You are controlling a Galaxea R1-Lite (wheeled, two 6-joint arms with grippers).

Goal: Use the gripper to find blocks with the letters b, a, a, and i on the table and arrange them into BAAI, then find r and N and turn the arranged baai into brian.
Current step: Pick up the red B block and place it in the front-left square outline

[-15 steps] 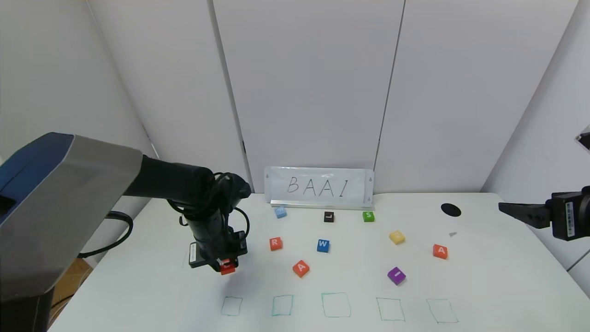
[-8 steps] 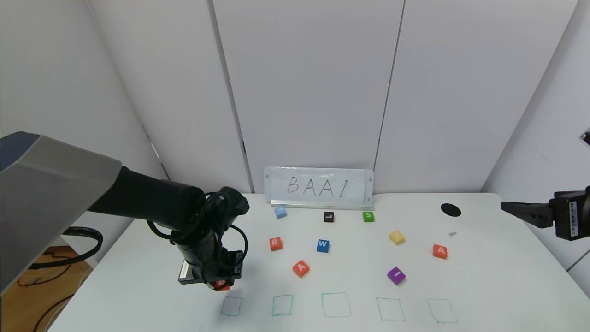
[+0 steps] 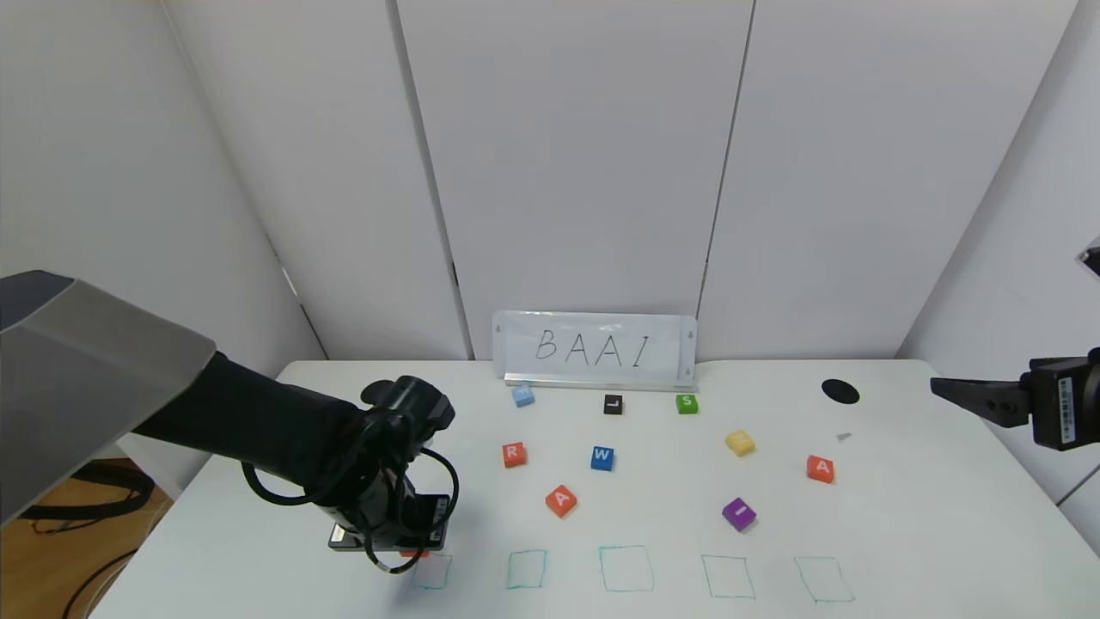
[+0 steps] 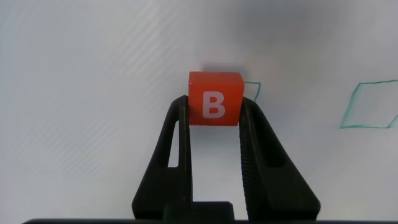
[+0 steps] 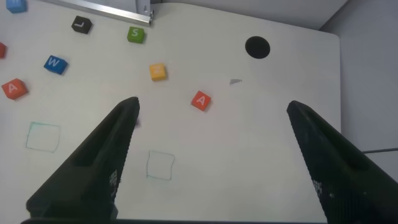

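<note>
My left gripper is shut on the orange-red B block and holds it low over the white table, at the leftmost green drawn square. In the head view the arm hides most of the B block. One orange-red A block lies mid-table and another A block lies to the right. The purple I block lies front right. The orange-red R block lies left of centre. My right gripper is open and empty above the table's right edge.
A blue W block, a yellow block, a green S block, a black L block and a light blue block lie farther back. A BAAI sign stands at the rear. Several green squares line the front. A black hole is at the back right.
My left gripper has carried the B block toward the front edge and down, to the leftmost green square. The right arm has stayed nearly still.
</note>
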